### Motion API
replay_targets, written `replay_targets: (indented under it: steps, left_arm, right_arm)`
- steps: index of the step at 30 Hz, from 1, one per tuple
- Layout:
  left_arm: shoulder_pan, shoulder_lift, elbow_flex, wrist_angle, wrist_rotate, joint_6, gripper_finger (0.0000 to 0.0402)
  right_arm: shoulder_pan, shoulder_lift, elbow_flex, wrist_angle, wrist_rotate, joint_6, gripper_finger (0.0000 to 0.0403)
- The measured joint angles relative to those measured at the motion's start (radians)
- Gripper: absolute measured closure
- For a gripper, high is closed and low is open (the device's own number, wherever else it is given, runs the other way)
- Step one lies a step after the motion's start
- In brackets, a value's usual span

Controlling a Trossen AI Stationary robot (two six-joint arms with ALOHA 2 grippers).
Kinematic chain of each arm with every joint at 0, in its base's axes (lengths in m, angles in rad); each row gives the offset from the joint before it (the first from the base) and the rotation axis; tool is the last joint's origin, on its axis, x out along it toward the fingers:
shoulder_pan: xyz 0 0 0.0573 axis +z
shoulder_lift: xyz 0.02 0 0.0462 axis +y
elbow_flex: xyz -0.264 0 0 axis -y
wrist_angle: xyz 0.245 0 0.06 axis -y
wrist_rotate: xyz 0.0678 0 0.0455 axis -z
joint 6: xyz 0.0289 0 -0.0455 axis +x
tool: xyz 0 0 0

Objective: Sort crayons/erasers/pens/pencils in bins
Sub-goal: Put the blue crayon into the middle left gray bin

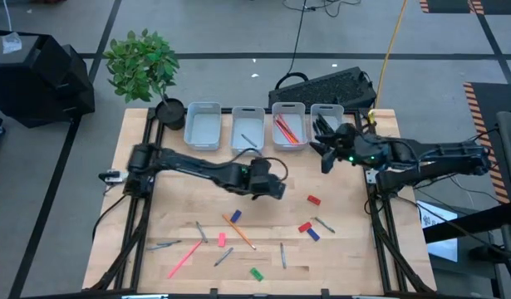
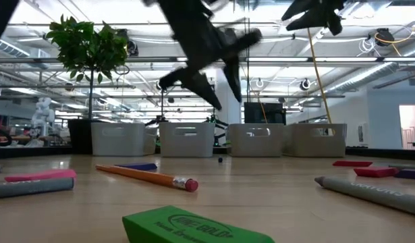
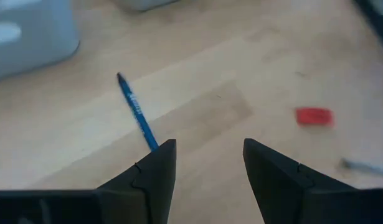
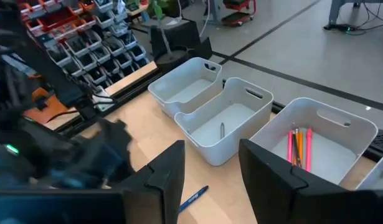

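Green eraser [image 1: 256,273] lengthwise across table, near front edge.

1. The high view looks straight down on the whole tabletop [image 1: 155,208], both arms and the row of bins [image 1: 203,124].
2. The low view sits at tabletop height, very near a green eraser [image 2: 194,228], facing the same bins [image 2: 187,139] and the room behind.
3. The left wrist view looks closely down on the wood, sharing a red eraser [image 3: 314,116] with the high view.
4. The right wrist view faces the bins [image 4: 225,127] from near above.
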Motion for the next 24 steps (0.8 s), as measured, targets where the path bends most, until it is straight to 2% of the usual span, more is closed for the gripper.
replay_targets:
  steps: [3,5,10,17,20,24]
  left_arm:
    - [0.016,0.085,0.107,-0.134,0.0,-0.09,0.0211]
    - [0.021,0.126,0.143,-0.163,-0.004,-0.114,0.0211]
    - [0.027,0.184,0.146,-0.151,-0.015,-0.167,0.0211]
    - [0.033,0.24,0.145,-0.148,-0.131,-0.203,0.0211]
    - [0.032,0.253,0.146,-0.142,-0.167,-0.204,0.0211]
    - [0.035,0.28,0.145,-0.14,-0.175,-0.215,0.0211]
  right_arm:
    - [0.0,-0.021,-0.003,-0.002,-0.001,-0.034,0.0257]
    - [0.0,-0.027,-0.003,-0.003,-0.002,-0.064,0.0257]
    - [-0.001,-0.031,-0.003,-0.003,-0.006,-0.1,0.0257]
    - [-0.001,-0.031,-0.003,-0.004,-0.083,-0.099,0.0257]
    - [-0.001,-0.031,-0.003,-0.004,-0.085,-0.082,0.0257]
    - [-0.001,-0.031,-0.003,-0.005,-0.084,-0.054,0.0257]
